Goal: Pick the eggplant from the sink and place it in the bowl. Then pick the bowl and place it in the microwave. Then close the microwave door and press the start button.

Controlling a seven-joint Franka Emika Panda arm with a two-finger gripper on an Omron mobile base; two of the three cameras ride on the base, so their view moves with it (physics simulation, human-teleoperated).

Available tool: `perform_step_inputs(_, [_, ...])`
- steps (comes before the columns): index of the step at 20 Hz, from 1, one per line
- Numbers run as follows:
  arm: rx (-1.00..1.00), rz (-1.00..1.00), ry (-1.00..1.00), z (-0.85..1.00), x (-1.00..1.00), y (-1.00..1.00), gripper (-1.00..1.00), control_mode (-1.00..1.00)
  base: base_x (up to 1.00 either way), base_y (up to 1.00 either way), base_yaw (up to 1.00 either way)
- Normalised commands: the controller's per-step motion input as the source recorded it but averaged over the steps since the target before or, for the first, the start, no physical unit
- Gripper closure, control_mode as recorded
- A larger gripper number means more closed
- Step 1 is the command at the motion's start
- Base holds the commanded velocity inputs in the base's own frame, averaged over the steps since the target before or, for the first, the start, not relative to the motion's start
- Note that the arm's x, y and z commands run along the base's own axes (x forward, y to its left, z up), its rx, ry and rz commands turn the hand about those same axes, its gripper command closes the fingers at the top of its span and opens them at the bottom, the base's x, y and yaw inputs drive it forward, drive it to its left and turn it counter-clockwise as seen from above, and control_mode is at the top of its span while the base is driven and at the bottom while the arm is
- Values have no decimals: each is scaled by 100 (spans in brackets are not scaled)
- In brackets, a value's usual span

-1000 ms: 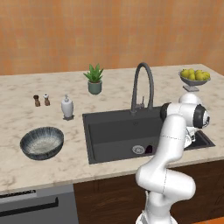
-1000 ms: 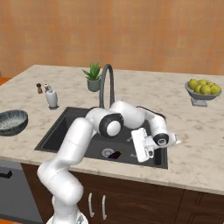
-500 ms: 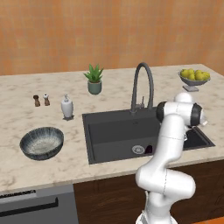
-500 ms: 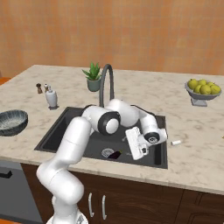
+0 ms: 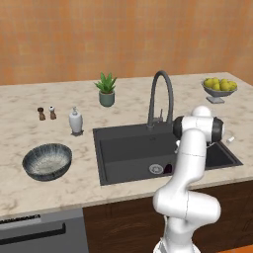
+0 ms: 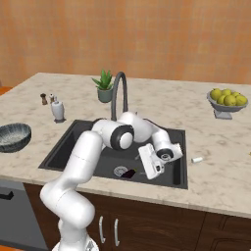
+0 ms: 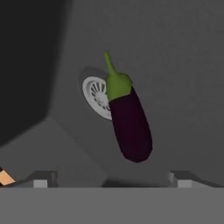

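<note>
The dark purple eggplant (image 7: 129, 120) with its green stem lies on the floor of the black sink (image 6: 73, 142), partly over the round silver drain (image 7: 97, 96). In the right base view the eggplant (image 6: 129, 173) rests beside the drain, just left of my gripper (image 6: 154, 171). The gripper (image 7: 113, 180) hovers above it, open and empty, with one fingertip either side of the fruit's rounded end. The blue-grey bowl (image 5: 47, 161) sits on the counter left of the sink. The microwave and its door are out of view.
A gooseneck tap (image 5: 160, 99) rises behind the basin. A potted plant (image 5: 106, 90), soap dispenser (image 5: 75, 121) and two small shakers (image 5: 45, 113) stand at the back left. A dish of yellow fruit (image 6: 226, 100) sits far right, and a small white object (image 6: 197, 160) lies beside the sink.
The hand has swung left over the basin, closer to the eggplant. Its jaws stay open. The eggplant and bowl have not moved.
</note>
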Motion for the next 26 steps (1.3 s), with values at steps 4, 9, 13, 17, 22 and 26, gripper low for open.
perform_step_inputs(4, [0,0,3,-41,23,22,-100,-100,0,0,0])
perform_step_inputs(9, [5,0,4,-39,9,21,-100,-100,0,0,0])
perform_step_inputs(13, [5,0,3,-36,32,4,-100,-100,0,0,0])
perform_step_inputs(17, [2,0,0,-24,33,0,-100,-100,0,0,0])
perform_step_inputs(22, [0,0,0,-25,30,5,-100,-100,0,0,0])
perform_step_inputs(26, [0,1,0,-54,7,20,-100,-100,0,0,0])
